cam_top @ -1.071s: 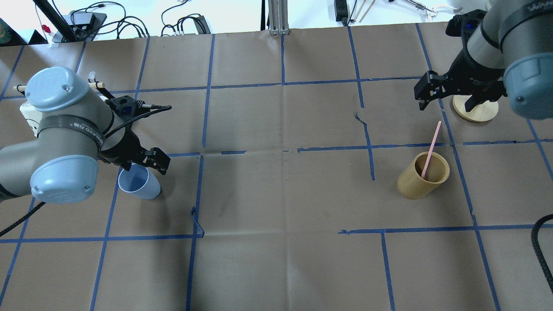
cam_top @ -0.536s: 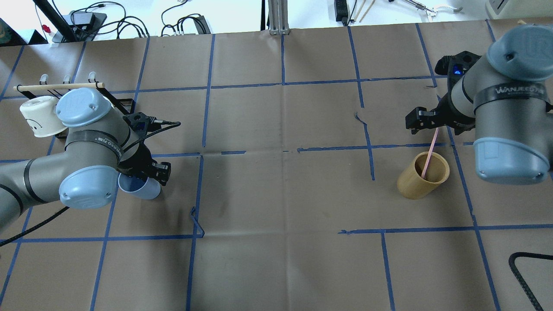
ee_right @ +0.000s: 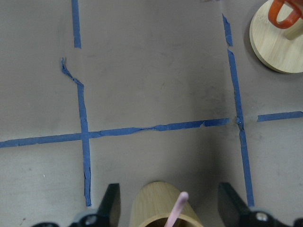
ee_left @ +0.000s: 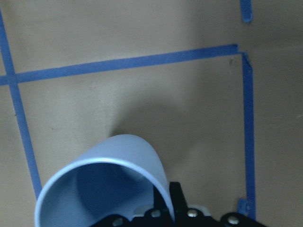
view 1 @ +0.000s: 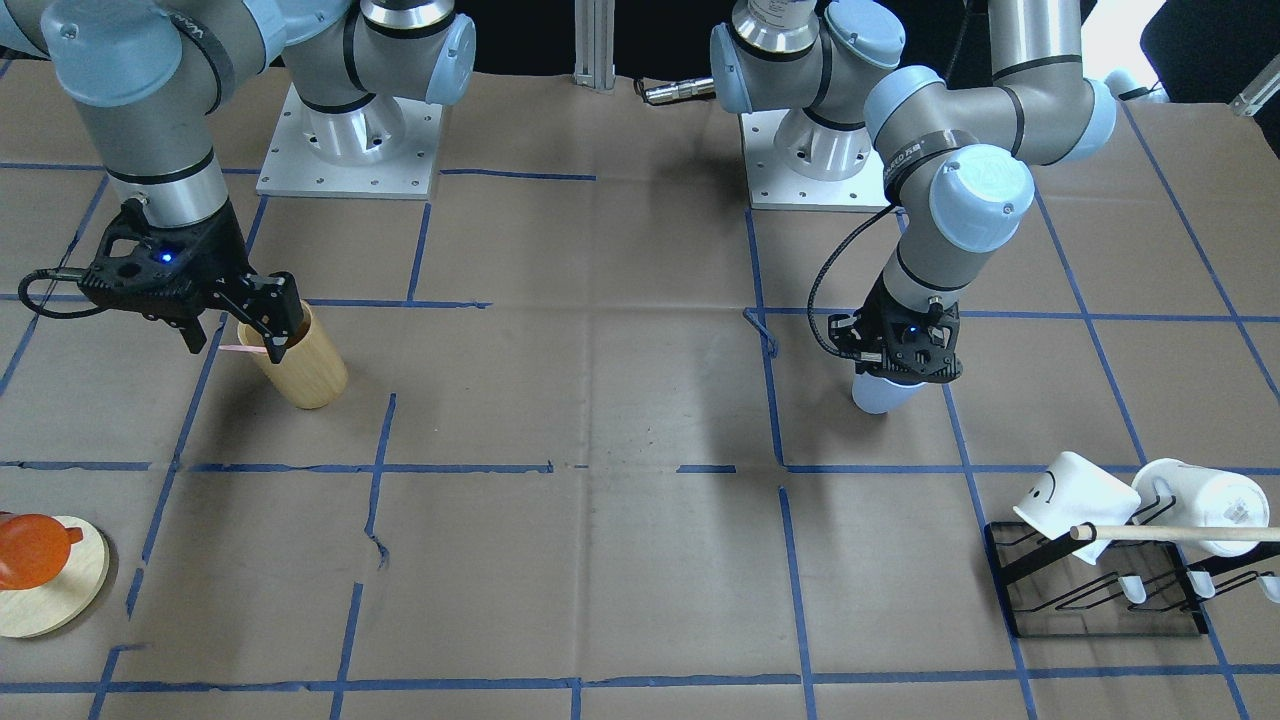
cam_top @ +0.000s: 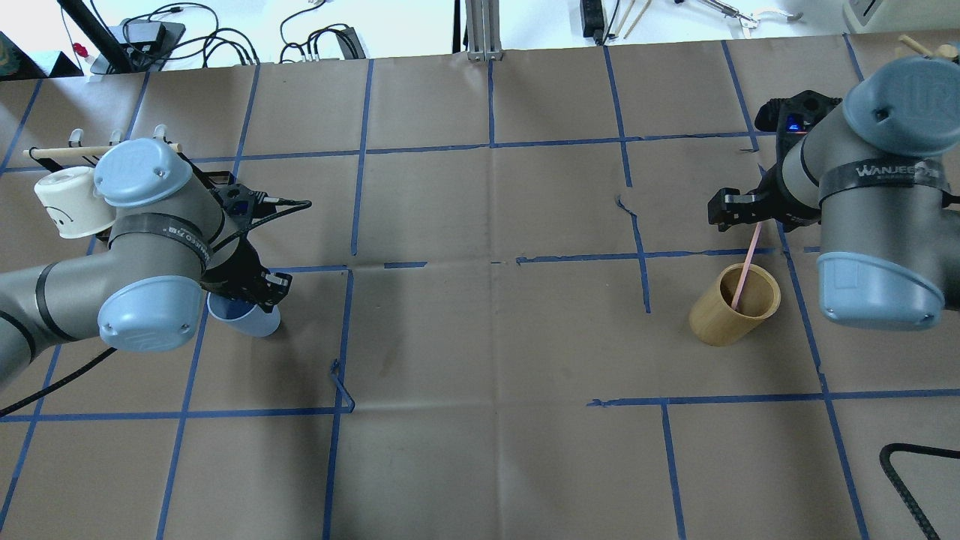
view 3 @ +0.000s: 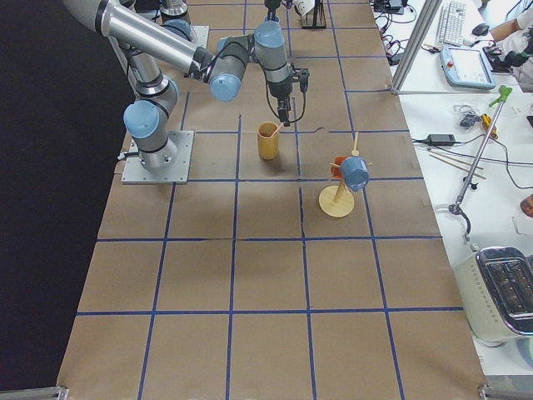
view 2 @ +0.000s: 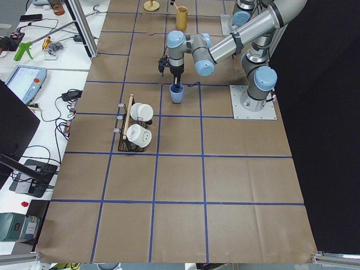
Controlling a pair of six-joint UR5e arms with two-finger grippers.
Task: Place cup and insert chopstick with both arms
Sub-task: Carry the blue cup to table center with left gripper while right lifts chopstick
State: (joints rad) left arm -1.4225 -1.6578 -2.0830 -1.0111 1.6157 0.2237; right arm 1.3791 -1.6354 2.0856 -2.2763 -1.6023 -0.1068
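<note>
The light blue cup stands at the table's left and also shows in the front view. My left gripper is down on its rim and shut on the cup's wall. In the left wrist view one finger sits just outside the cup. A pale pink chopstick leans in a tan wooden cylinder at the right. My right gripper is open, its fingers wide on either side of the chopstick's top, apart from it.
A black rack with white mugs and a long dowel stands by the left arm. A round wooden base with an orange piece lies beyond the cylinder. A black cable hangs at the right front.
The left gripper came down onto the cup's rim and closed on it. The right arm came down to the chopstick's top, still open.
</note>
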